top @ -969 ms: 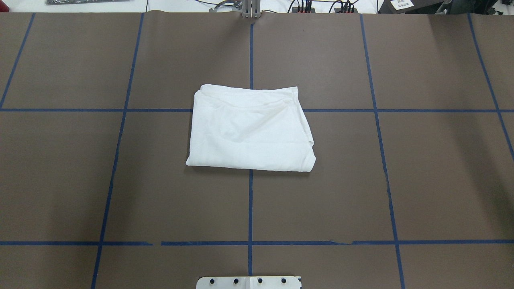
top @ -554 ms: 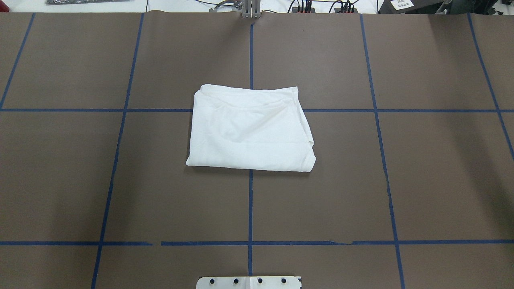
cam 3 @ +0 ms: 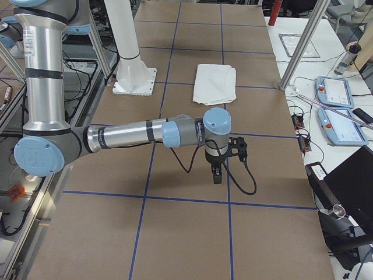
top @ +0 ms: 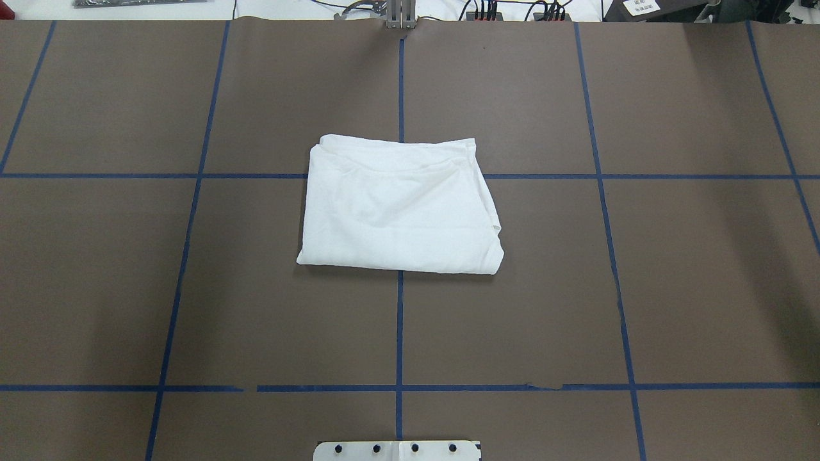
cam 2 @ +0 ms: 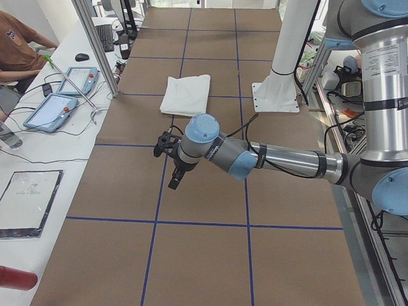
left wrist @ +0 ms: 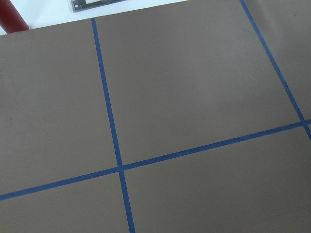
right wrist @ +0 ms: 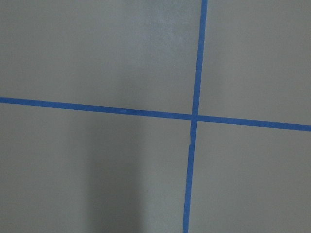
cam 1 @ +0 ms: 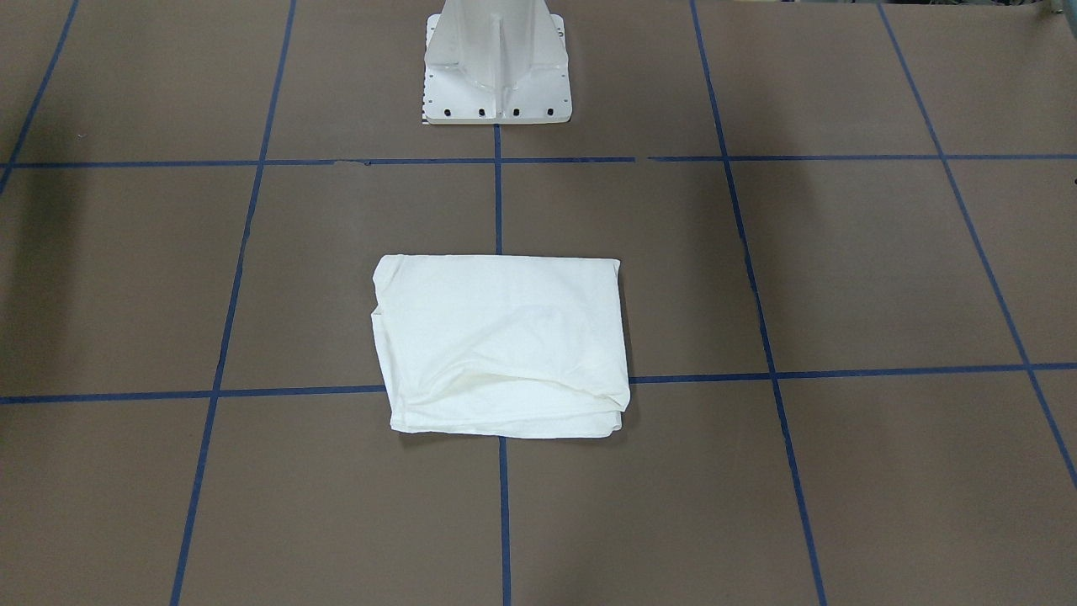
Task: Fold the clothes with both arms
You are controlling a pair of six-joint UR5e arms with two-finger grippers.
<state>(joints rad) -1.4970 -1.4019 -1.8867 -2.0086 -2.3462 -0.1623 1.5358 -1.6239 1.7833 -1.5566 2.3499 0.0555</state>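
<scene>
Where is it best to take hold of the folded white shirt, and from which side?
Probably the near edge of the shirt, at its two corners, coming low from the robot's side. It looks like one closed fold, while the far edge shows loose stacked layers.

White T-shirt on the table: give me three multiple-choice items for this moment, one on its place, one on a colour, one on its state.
1. Where on the table does the T-shirt lie?
A) over a crossing of tape lines
B) at a corner
C) half over the edge

2. What colour are the tape lines?
A) red
B) blue
C) yellow

3. What state is the T-shirt in?
A) spread out flat
B) hanging from a gripper
C) folded into a rectangle

Key:
1A, lines run out from under all four sides.
2B, blue on brown.
3C, layered edges show, with the left gripper and right gripper well apart from it.
</scene>
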